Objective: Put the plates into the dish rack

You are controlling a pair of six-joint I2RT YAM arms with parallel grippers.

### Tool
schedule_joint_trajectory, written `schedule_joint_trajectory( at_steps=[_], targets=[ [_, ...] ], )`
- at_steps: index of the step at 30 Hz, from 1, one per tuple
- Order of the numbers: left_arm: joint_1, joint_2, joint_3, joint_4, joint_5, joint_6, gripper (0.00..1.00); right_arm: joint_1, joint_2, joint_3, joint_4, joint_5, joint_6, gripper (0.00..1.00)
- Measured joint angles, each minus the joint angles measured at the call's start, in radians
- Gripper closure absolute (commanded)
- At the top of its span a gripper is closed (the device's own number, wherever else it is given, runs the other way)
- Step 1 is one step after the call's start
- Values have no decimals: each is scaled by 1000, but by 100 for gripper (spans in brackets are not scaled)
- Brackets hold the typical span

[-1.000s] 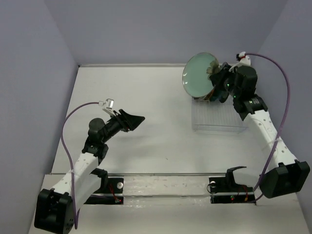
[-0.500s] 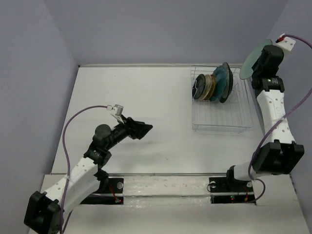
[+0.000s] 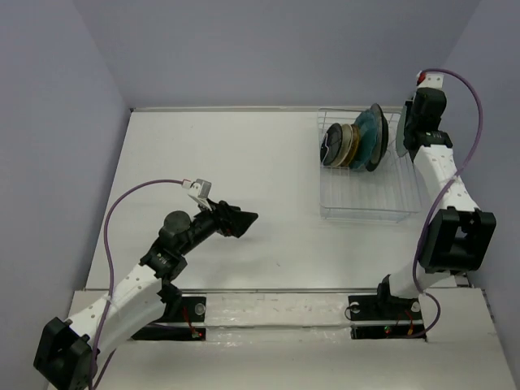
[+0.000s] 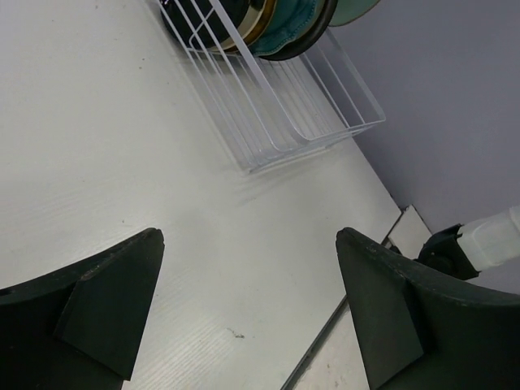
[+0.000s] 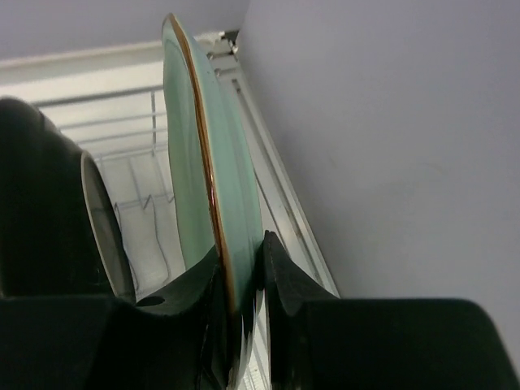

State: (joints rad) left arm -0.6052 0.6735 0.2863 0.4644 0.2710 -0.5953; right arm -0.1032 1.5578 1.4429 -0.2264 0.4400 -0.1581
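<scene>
My right gripper (image 3: 409, 140) is shut on the rim of the mint plate (image 5: 213, 175), which stands edge-on over the right end of the white wire dish rack (image 3: 366, 193). In the right wrist view the fingers (image 5: 284, 272) pinch the gold-edged rim, and a dark plate with a pale rim (image 5: 101, 219) stands just to its left. Several plates (image 3: 351, 145) stand upright together at the rack's back left, a dark one outermost. My left gripper (image 3: 240, 219) is open and empty above the bare table, far from the rack (image 4: 276, 106).
The right wall runs close beside the rack and the mint plate. The back wall is just behind the rack. The arm bases and a rail lie along the near edge (image 3: 284, 313). White table surface stretches between the left gripper and the rack.
The right arm swung the mint plate from facing the camera over the rack, up to the back right, then down edge-on at the rack's right end. The left gripper drifted slightly right.
</scene>
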Motion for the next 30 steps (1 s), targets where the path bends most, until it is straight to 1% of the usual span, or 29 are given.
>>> schedule_joint_trajectory(
  at_steps=[7,13,14,15,16,17,19,20,21,25,27,30],
  targets=[
    [-4,-2,0,-20,-29,11,1,0,69,-62,11,-57,-66,93],
    [-4,-2,0,-21,-39,12,1,0,100,-87,21,-91,-74,93],
    [-4,-2,0,-21,-40,12,1,0,106,-91,26,-94,-72,91],
    [-4,-2,0,-21,-41,13,1,0,114,-96,32,-97,-69,88],
    [-4,-2,0,-21,-43,13,1,0,122,-102,37,-100,-61,81],
    [-4,-2,0,-21,-44,13,1,0,135,-111,56,-101,-50,63],
    [-4,-2,0,-21,-47,14,1,0,146,-115,79,-112,-28,45],
    [-4,-2,0,-21,-48,15,1,0,150,-116,84,-109,-8,30],
    [-4,-2,0,-21,-50,15,1,0,150,-116,85,-109,3,25],
    [-4,8,0,-21,-60,16,1,0,145,-111,98,-86,53,12],
    [-4,16,0,-21,-66,18,1,0,134,-92,81,-42,106,9],
    [-4,30,0,-21,-77,20,2,0,85,-62,45,-6,202,9]
  ],
)
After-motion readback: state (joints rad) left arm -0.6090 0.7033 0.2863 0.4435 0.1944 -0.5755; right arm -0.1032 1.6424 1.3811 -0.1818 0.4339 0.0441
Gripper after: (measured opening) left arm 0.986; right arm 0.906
